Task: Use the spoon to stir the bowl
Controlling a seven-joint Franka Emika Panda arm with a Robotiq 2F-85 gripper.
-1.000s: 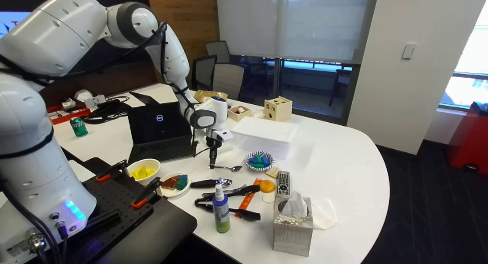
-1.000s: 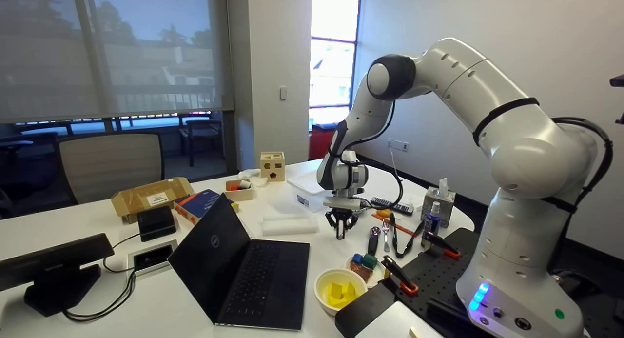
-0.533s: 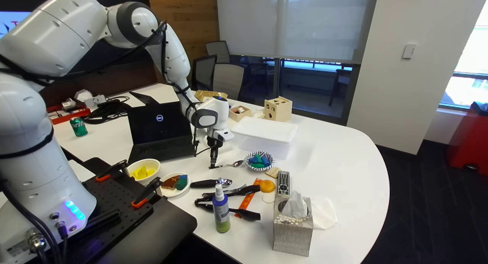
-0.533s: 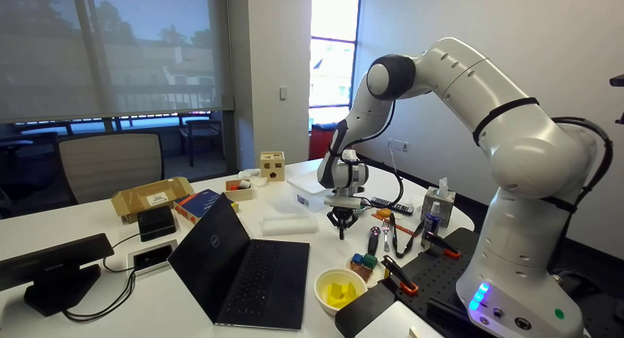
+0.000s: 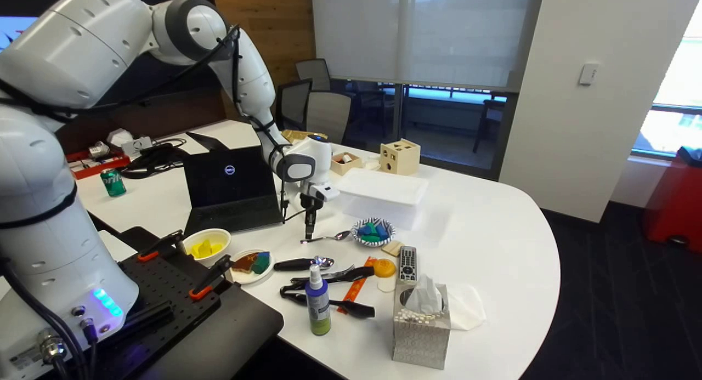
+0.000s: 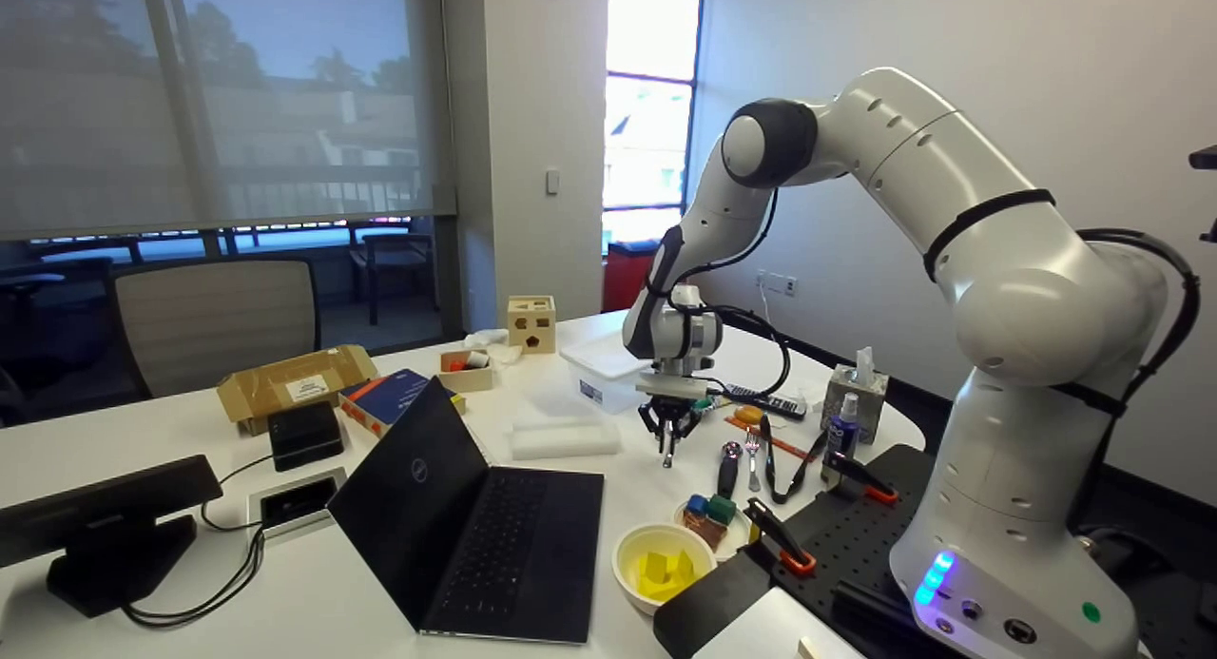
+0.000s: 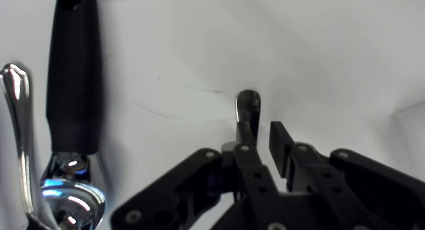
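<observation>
You have the pincer [image 7: 262, 137] over the handle end of the spoon [image 7: 248, 105], its fingers parted by a narrow gap, with the handle passing beneath one of them in the wrist view. The spoon lies on the tabletop [image 5: 482, 237]; in an exterior view, its head is just beside the patterned bowl [image 5: 391, 230] holding blue and green pieces [image 5: 371, 238].

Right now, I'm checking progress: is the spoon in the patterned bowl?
No, in an exterior view the spoon lies beside the patterned bowl.
</observation>
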